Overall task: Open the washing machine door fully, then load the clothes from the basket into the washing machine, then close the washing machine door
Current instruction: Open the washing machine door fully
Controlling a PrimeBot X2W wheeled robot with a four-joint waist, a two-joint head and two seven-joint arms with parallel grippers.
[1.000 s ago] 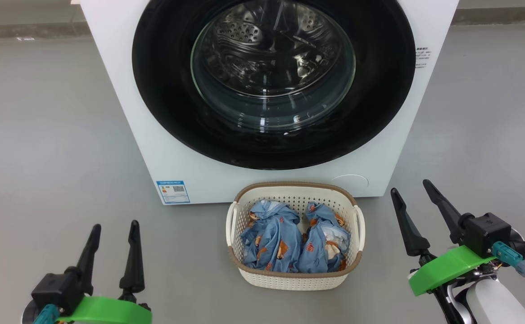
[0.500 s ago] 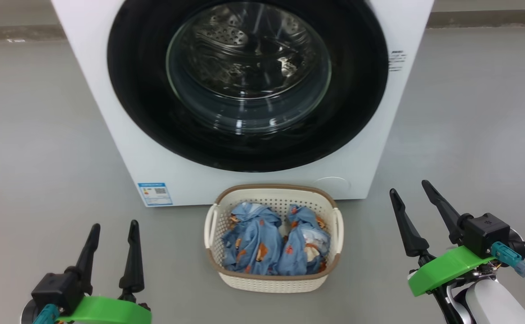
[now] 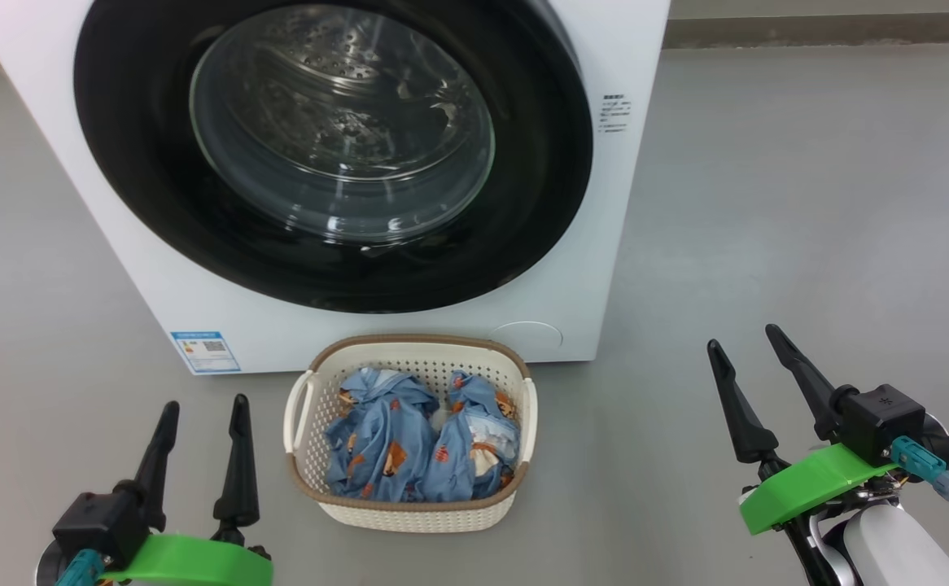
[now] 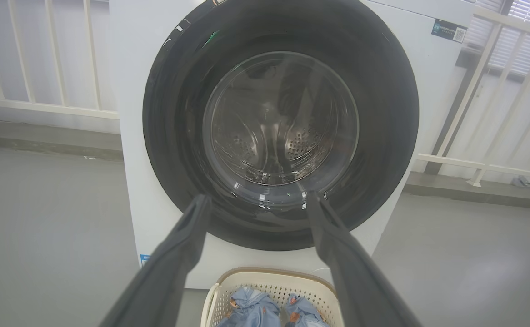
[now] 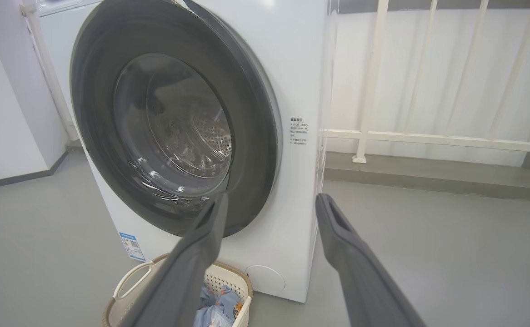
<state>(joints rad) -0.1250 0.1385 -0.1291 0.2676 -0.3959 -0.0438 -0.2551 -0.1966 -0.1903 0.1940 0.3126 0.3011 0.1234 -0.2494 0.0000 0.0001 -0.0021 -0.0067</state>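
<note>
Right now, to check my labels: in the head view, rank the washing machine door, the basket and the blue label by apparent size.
1. washing machine door
2. basket
3. blue label
No close calls.

**Laundry corner of a utility room or enclosed balcony.** A big white front-loading washing machine [image 3: 263, 334] stood on a bare, smooth grey floor [image 3: 767, 203]. Just before it on the floor sat a small cream-white perforated plastic basket [image 3: 409, 514] holding blue printed clothes [image 3: 381, 443]. White-painted railing bars [image 5: 428, 137], backed by a pale curtain [image 5: 465, 68], ran behind.
</note>
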